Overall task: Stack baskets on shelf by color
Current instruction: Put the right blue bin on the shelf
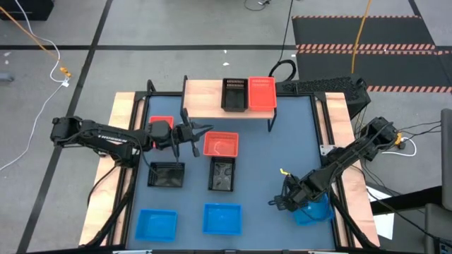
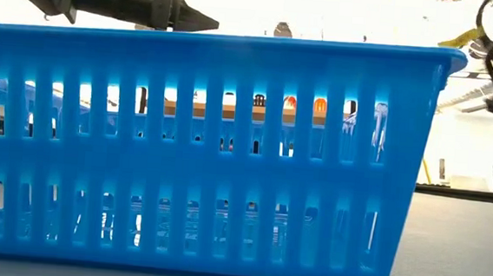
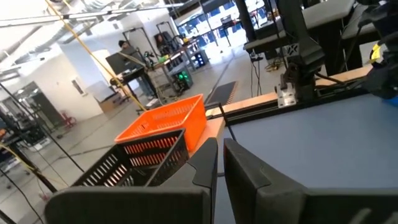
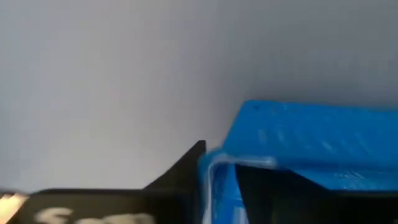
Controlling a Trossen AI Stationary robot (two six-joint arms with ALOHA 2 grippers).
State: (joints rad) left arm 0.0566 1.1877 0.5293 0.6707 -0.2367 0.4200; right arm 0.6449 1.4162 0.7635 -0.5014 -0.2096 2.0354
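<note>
The right gripper [image 1: 291, 200] was down at the near right corner of the table [image 1: 296, 134], its fingers pinched onto the rim of a blue basket [image 1: 313, 210]; in its wrist view the blue wall [image 4: 311, 134] sat squeezed between the dark pads. Two more blue baskets [image 1: 155, 224] [image 1: 222, 218] lay along the near edge, well apart from it. On the shelf [image 1: 205, 99] at the far side, a black basket [image 1: 234, 94] and a red basket [image 1: 262, 92] stood touching, the left part of the plank bare.

These bins looked light and thin-walled, stiff enough at the rolled rim but likely to flex at the slotted sides, so a pinch over the rim of a short wall seemed the sensible hold. Smooth plastic could tip or swing from a one-sided grip.

The left gripper [image 1: 200, 132] hovered over the middle of the table, fingers closed on nothing, beside another red basket [image 1: 221, 144].
</note>
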